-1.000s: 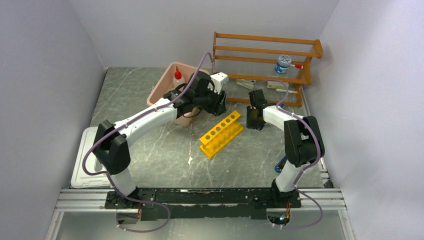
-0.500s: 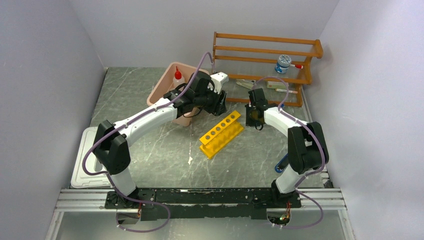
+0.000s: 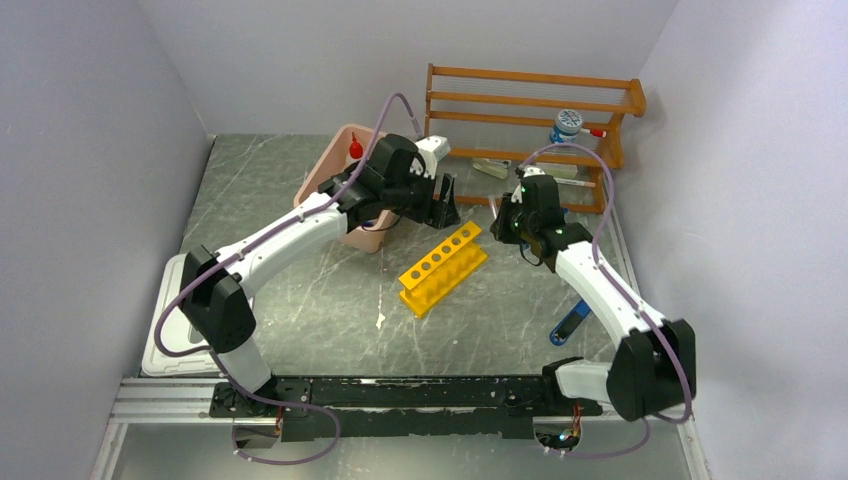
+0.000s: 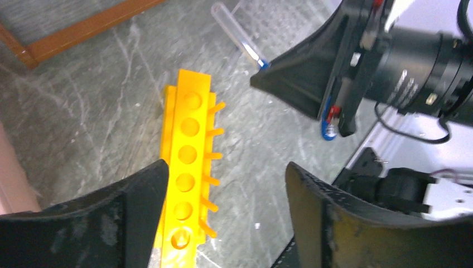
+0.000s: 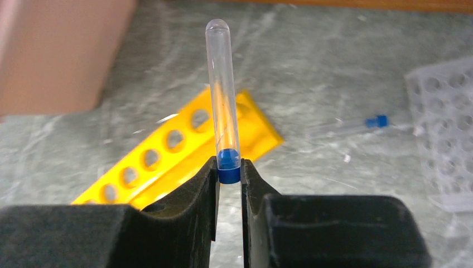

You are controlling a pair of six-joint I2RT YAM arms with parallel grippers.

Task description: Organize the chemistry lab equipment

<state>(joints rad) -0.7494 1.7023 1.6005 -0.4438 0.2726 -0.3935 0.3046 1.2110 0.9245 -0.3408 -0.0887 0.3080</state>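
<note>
The yellow holed rack [image 3: 443, 267] lies on the table between the two arms. My right gripper [image 5: 229, 167] is shut on the blue cap of a clear blue-capped tube [image 5: 223, 100], which sticks out from the fingertips with the yellow rack [image 5: 167, 156] behind it. In the top view this gripper [image 3: 510, 215] hangs just right of the rack's far end. My left gripper [image 4: 226, 167] is open and empty above the rack [image 4: 187, 151], close to the pink tub. A second blue-capped tube [image 5: 357, 125] lies on the table. The red-capped bottle [image 3: 355, 148] stands in the tub.
The pink tub [image 3: 330, 170] stands behind the left arm. The wooden shelf rack [image 3: 530, 110] at the back right carries a small jar [image 3: 568, 127]. A white lid [image 3: 165, 320] lies near left, a blue item [image 3: 570, 325] by the right arm, and a white holed tray [image 5: 446, 111] shows at the right wrist view's edge.
The left gripper has opened wide and shifted slightly back. The right gripper has closed on the tube and moved up and slightly back, with its arm swung outward.
</note>
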